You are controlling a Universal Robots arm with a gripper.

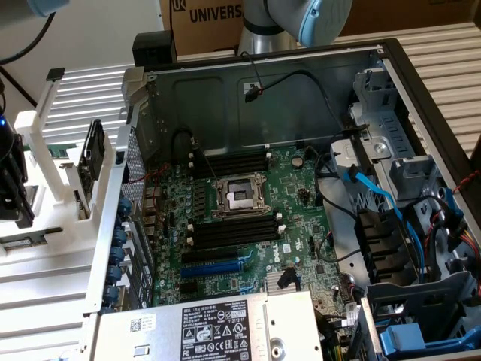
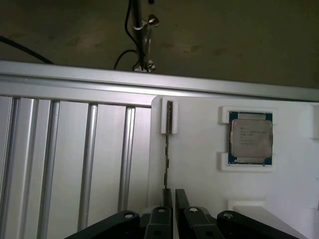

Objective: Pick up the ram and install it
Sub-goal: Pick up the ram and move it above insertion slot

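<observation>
The ram [image 2: 167,154] shows edge-on in the wrist view as a thin dark strip standing in a white fixture [image 2: 199,174]. Its far end sits in a white end clip [image 2: 168,117]. Its near end meets the tip of the left one of my gripper's [image 2: 173,195] two black fingers, which stand close together and are not shut on it. In the exterior view my gripper [image 1: 13,184] is at the far left, over the white fixture [image 1: 45,218] beside the open computer case. The black memory slots [image 1: 233,229] with white end clips lie on the green motherboard [image 1: 301,218], with a second bank [image 1: 229,162] behind the processor socket [image 1: 239,197].
A processor chip [image 2: 250,138] rests in a white pocket near the ram. A black part [image 1: 93,156] stands in a holder on the fixture. The case wall [image 1: 113,226] rises between fixture and motherboard. A blue expansion slot [image 1: 214,267], the power supply [image 1: 218,331] and blue cables [image 1: 376,195] crowd the case.
</observation>
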